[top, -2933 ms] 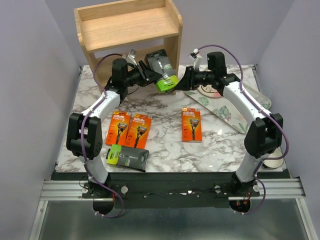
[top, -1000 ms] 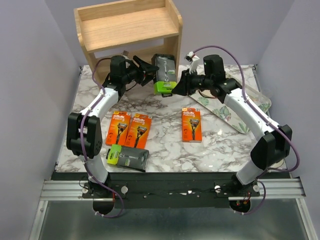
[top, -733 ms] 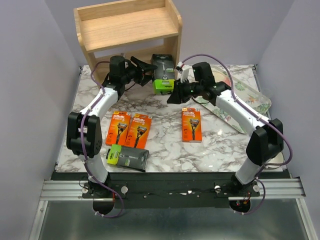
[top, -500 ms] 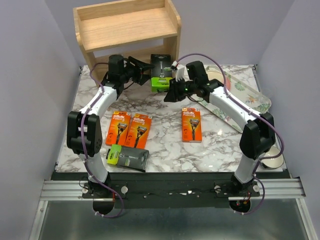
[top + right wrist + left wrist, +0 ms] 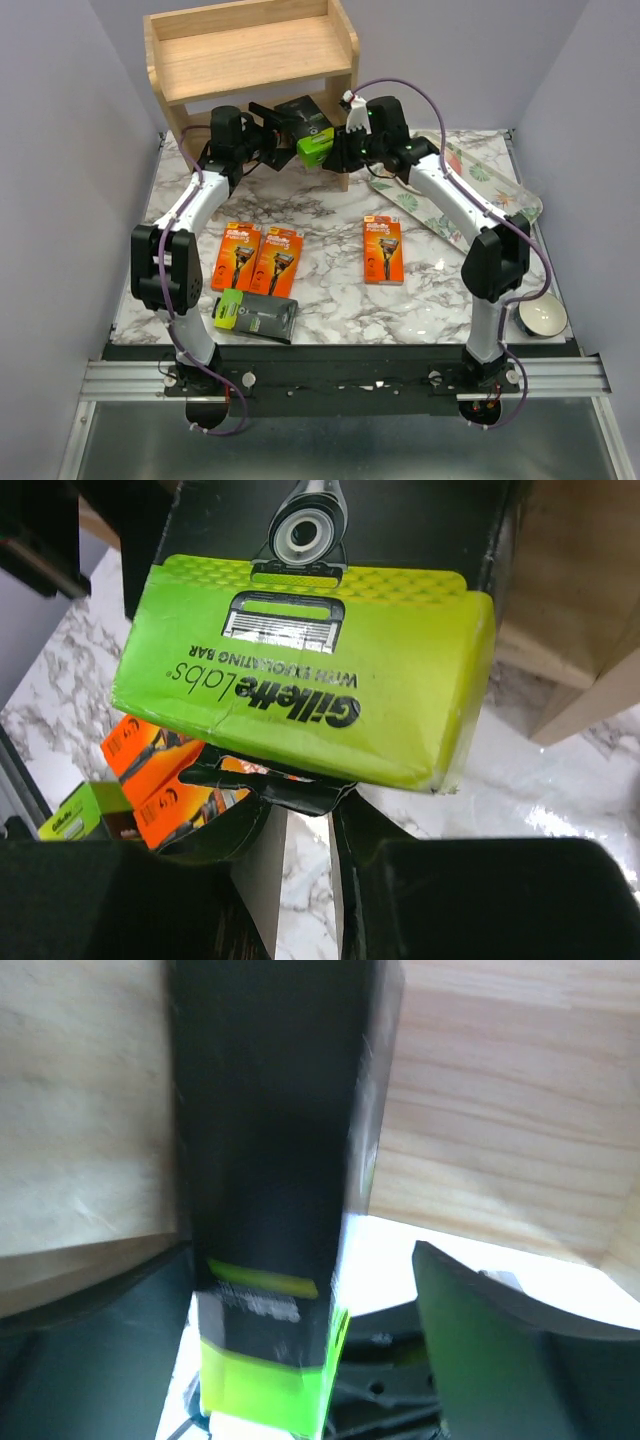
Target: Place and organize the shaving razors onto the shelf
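Note:
A dark razor pack with a lime-green end hangs tilted at the mouth of the lower tier of the wooden shelf. My right gripper is shut on the tab at its green end, pinched between the fingertips. In the right wrist view that gripper sits just below the pack. My left gripper stands open around the pack's dark end, with a gap beside its right finger. Three orange packs and a second dark pack lie flat on the marble table.
A floral tray lies at the back right, under the right arm. A small bowl sits at the table's near right corner. The shelf's right side panel stands close beside the held pack.
The right gripper has carried the dark pack back and left to the shelf's lower opening. The left jaws have spread wide and let go of it.

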You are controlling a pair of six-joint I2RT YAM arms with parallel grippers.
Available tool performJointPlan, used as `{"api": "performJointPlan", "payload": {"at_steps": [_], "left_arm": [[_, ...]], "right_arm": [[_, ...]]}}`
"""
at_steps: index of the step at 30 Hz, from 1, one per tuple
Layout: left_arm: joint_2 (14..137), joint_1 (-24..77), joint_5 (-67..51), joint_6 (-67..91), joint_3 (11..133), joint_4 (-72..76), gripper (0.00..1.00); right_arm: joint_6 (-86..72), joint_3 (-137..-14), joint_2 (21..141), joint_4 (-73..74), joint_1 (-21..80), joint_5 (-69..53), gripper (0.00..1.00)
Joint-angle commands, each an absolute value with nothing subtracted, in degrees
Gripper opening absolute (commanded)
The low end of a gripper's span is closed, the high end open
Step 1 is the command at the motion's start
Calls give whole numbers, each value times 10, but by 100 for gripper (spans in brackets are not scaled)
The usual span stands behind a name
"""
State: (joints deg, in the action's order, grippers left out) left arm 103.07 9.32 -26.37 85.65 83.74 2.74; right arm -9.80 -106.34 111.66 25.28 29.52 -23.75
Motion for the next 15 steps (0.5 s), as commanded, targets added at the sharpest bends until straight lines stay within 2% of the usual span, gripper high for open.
{"api": "performJointPlan", "payload": {"at_steps": [1, 9, 15], "left_arm": [[1001, 81, -222, 838, 837, -15, 99], [938, 82, -198, 803, 779, -52, 99], [900, 83, -229, 788, 668, 58, 99]], "right_arm": [[-111, -1105, 1150, 211, 295, -207, 30], [-108, -1125, 1162, 199, 295, -193, 30], [-106, -1123, 1161, 199, 294, -200, 29]]}}
